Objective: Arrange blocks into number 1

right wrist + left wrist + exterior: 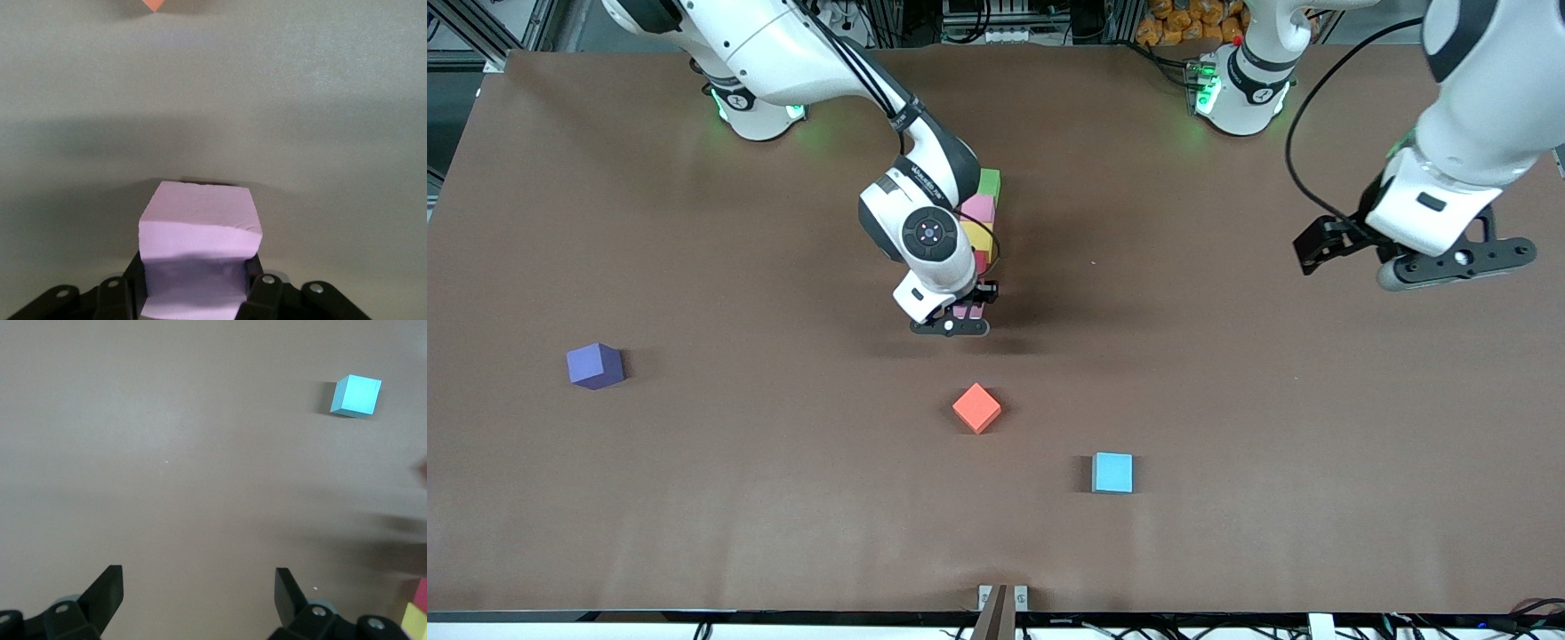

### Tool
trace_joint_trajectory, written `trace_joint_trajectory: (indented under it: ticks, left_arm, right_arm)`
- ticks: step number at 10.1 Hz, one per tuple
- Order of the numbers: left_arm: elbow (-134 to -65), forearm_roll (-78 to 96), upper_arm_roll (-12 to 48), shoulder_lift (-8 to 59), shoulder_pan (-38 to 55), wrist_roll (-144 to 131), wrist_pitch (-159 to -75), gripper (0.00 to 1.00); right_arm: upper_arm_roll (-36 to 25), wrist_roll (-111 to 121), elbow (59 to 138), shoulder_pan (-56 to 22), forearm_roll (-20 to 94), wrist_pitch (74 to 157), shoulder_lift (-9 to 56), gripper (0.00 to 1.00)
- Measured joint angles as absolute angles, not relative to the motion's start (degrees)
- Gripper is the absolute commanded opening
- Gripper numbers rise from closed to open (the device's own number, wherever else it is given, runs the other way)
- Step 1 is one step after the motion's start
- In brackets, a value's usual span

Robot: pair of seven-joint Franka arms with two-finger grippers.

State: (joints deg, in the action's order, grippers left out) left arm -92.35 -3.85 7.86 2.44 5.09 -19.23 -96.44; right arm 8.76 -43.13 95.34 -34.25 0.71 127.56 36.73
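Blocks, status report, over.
Right tool shut on pink block, at the near end of block column. Left tool open, waiting. Nothing obstructing.

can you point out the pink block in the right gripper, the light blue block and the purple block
pink block in the right gripper [200,217]: right wrist view, on its top face.
light blue block [1113,471]: front view, middle of its top face.
purple block [595,365]: front view, middle of the cube.

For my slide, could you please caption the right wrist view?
Right gripper shut on a pink block above the brown table.
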Motion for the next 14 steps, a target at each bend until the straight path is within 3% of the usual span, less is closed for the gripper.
trace_joint_trajectory:
  ticks: [6,7,8,14]
  left_arm:
    - [-89.2,-3.7,5.8,2.2,1.7,-9.0,-92.3,1.0]
    - [-88.8,-3.6,5.9,1.8,1.8,-8.9,-92.2,1.0]
    - [-88.6,-3.6,5.9,1.1,1.8,-8.9,-92.1,1.0]
    - [-88.7,-2.2,5.6,-0.3,0.8,-8.9,-91.8,1.0]
  right_arm:
    - [10.3,-46.9,96.9,-34.5,-1.3,127.5,37.1,0.03]
    - [10.3,-47.0,97.0,-34.5,-1.5,127.5,37.3,0.77]
    - [10.3,-47.0,97.0,-34.5,-1.5,127.5,37.4,1.0]
    - [10.1,-47.4,94.7,-32.8,-1.6,126.6,34.9,1.0]
